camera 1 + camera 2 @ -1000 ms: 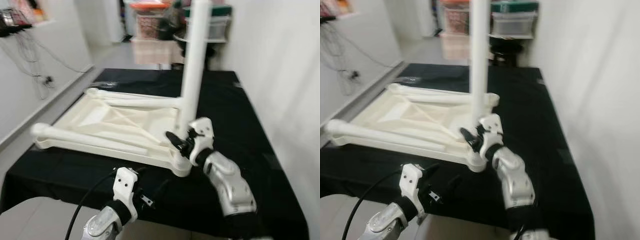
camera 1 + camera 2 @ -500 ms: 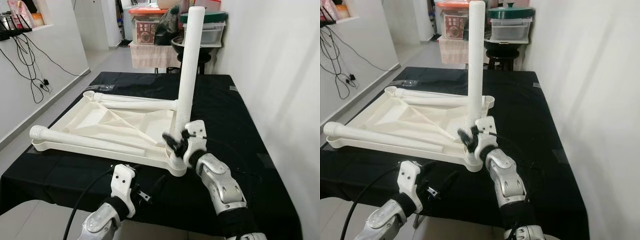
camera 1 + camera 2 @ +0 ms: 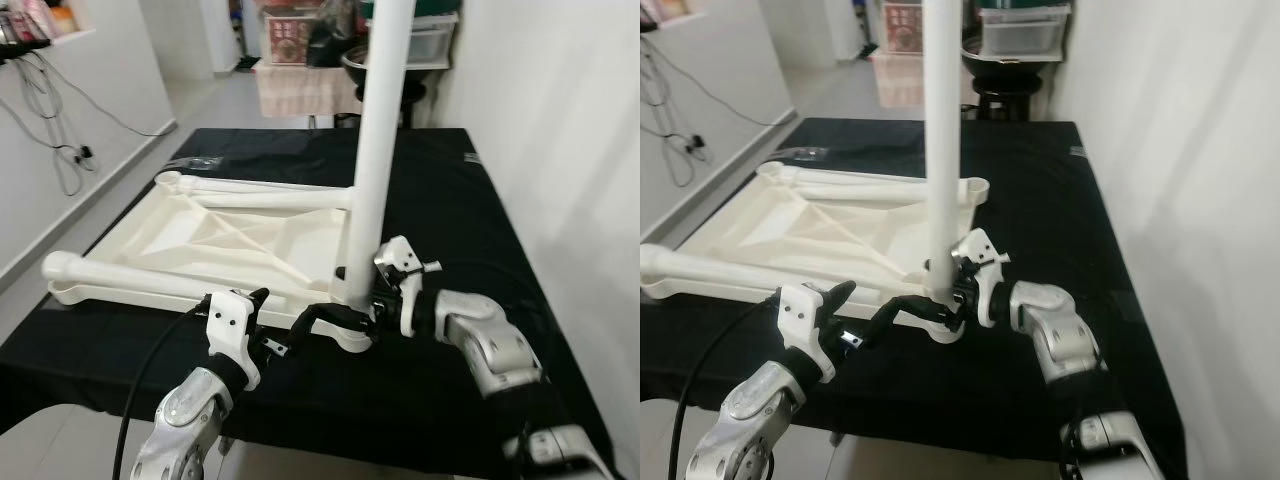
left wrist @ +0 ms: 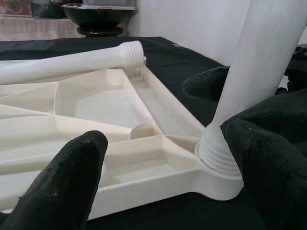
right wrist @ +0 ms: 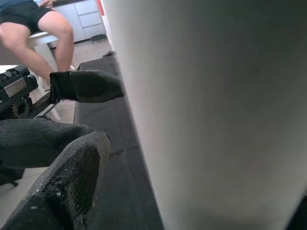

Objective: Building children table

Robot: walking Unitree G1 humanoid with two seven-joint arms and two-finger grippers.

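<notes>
A white children's table top (image 3: 200, 235) lies upside down on the black cloth. One white leg (image 3: 375, 150) stands upright in its near right corner socket (image 4: 218, 167). Two loose legs lie on the top, one along the near edge (image 3: 150, 280) and one along the far edge (image 3: 260, 193). My right gripper (image 3: 378, 300) reaches in from the right and is open around the base of the upright leg. My left gripper (image 3: 300, 315) is open near the same corner, and its fingers (image 4: 72, 191) stand apart short of the socket.
The black-clothed table (image 3: 450, 200) runs along a white wall on the right. Storage boxes (image 3: 300, 30) and a dark stool stand behind it. Cables (image 3: 50, 110) hang on the left wall. A seated person's legs (image 5: 43, 28) show in the right wrist view.
My left gripper has risen a little by the table's front edge, open. My right forearm has swung out to the right, its gripper open around the leg's base. The camera has shifted.
</notes>
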